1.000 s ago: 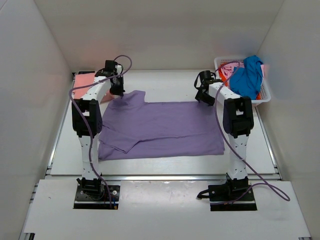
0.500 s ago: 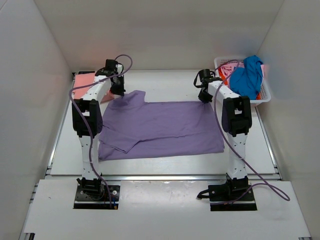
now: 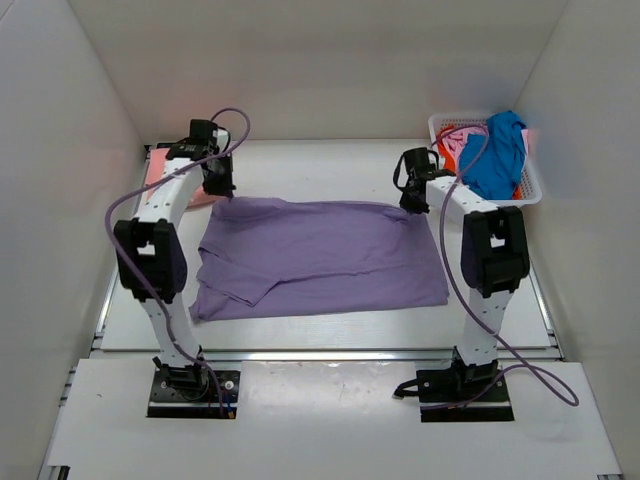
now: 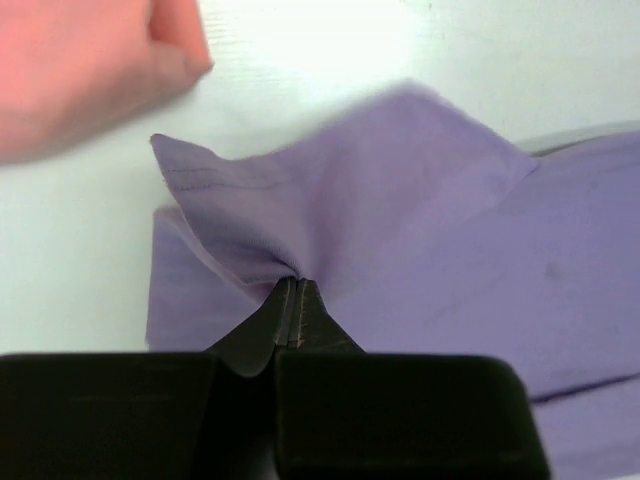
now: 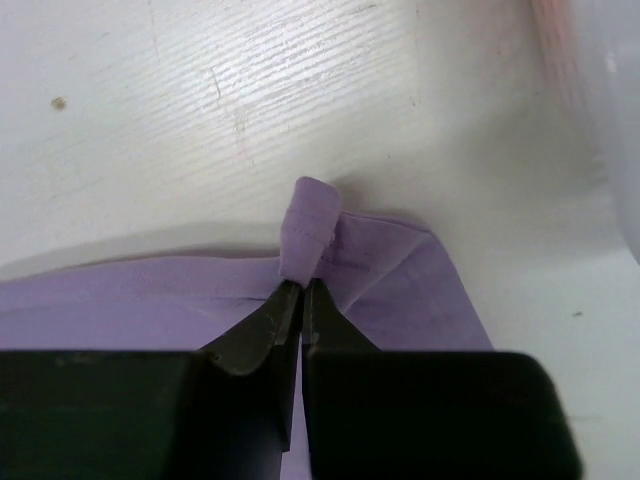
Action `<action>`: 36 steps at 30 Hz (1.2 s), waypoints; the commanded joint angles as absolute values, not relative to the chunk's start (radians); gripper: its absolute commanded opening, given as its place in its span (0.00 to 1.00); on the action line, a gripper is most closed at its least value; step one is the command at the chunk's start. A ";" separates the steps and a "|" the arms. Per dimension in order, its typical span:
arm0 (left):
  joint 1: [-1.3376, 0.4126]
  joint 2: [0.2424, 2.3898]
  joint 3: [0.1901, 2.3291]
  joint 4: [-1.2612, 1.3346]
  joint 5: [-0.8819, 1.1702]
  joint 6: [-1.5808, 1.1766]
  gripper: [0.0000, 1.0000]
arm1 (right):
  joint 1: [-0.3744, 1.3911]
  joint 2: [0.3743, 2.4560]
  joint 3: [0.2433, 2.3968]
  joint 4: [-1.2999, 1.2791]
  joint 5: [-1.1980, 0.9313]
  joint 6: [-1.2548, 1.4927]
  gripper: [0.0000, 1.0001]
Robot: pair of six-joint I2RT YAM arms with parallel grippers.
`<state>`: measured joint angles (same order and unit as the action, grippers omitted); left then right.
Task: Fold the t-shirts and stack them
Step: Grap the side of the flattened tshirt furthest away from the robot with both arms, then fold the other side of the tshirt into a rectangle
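A lavender-purple t-shirt [image 3: 320,258] lies spread across the middle of the table. My left gripper [image 3: 220,190] is shut on its far left corner, where the cloth [image 4: 330,210] bunches up from the closed tips [image 4: 291,283]. At the far right corner my right gripper [image 3: 417,203] is shut on a pinched hem fold [image 5: 308,228], the fold standing up from its tips [image 5: 301,285]. A folded salmon-pink t-shirt [image 3: 160,172] lies at the far left, behind the left gripper, seen again as a salmon-pink t-shirt [image 4: 80,70] in the left wrist view.
A white lattice basket [image 3: 528,180] stands at the far right corner, holding a bright blue shirt [image 3: 495,155] with orange-red and pink cloth beneath. White walls close in the table on three sides.
My right gripper has shut on the shirt's far right corner. The left arm has swung left, pulling the sleeve so the shirt's far edge is now straight.
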<state>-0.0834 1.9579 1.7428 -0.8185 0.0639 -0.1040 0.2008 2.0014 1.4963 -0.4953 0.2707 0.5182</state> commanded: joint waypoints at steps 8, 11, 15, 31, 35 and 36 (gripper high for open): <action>-0.066 1.596 1.343 -0.767 0.003 -0.072 0.00 | 0.163 1.741 1.198 -0.293 0.176 0.457 0.00; -0.077 1.530 1.260 -0.782 0.002 -0.069 0.00 | 0.144 1.671 1.102 -0.233 0.123 0.459 0.00; -0.097 1.430 1.145 -0.776 -0.034 -0.074 0.00 | 0.132 1.583 0.982 -0.189 0.101 0.462 0.01; -0.106 1.319 0.901 -0.750 -0.067 -0.101 0.00 | 0.097 1.434 0.737 -0.126 0.028 0.502 0.12; -0.084 1.333 0.884 -0.753 -0.109 -0.118 0.22 | 0.113 1.361 0.672 -0.173 0.054 0.532 0.23; -0.086 1.328 0.885 -0.752 -0.109 -0.118 0.31 | 0.117 1.330 0.666 -0.187 0.061 0.547 0.25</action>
